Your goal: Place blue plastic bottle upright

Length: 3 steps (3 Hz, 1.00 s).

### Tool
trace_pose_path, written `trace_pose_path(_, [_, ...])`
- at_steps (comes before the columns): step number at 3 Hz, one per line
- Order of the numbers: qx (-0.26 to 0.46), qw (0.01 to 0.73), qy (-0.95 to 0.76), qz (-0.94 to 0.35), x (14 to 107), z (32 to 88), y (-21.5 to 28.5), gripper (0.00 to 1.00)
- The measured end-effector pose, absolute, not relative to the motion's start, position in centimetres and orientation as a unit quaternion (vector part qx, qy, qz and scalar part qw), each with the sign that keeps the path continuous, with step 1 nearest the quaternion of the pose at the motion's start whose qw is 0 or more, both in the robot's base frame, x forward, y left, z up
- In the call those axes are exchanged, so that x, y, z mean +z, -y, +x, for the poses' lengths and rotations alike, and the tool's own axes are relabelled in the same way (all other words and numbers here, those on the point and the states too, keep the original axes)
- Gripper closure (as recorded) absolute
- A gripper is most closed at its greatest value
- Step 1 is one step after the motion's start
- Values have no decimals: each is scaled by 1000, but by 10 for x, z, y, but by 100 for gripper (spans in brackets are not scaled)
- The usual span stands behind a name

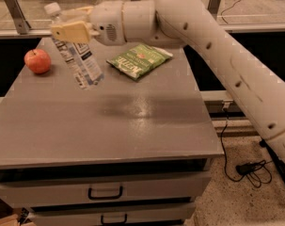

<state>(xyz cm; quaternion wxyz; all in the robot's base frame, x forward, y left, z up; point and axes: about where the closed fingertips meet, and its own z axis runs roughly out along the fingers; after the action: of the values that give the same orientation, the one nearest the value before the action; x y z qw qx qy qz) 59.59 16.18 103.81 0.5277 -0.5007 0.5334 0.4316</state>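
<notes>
Over the far-left part of the grey table (132, 140), toward ten o'clock from its middle, the blue plastic bottle (83, 65) is hanging in the gripper (70, 25) and leaning well off upright. Its white cap (51, 8) is pointing to about eleven o'clock and its clear base to about five o'clock. The base looks to be clear of the tabletop, though whether it is touching cannot be told for sure. The white and pale blue label is facing the camera along the middle of the bottle. The gripper is grasping the bottle high up, just below the cap, with its tan fingers (72, 32) pressing on either side of the upper body. The white arm (212, 51) is reaching in from three o'clock and sweeping down along the right edge of the view. At nine o'clock from the bottle, a red apple (37, 61) is sitting on the table near its left edge, apart from the bottle. At two o'clock from the bottle, a green snack bag (139, 60) is lying flat on the table beneath the arm's wrist. Under the tabletop, at six o'clock, two drawers with dark handles (105, 192) are showing. At four o'clock, a black cable (248, 167) is trailing across the speckled floor.
</notes>
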Motion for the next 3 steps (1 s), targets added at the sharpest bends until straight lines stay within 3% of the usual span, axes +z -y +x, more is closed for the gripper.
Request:
trace_pose_path(2, [438,615,-470,-458,1011,586,-79,100])
trace_pose_path(3, [427,633,-455,-458,1013,585,-68,100])
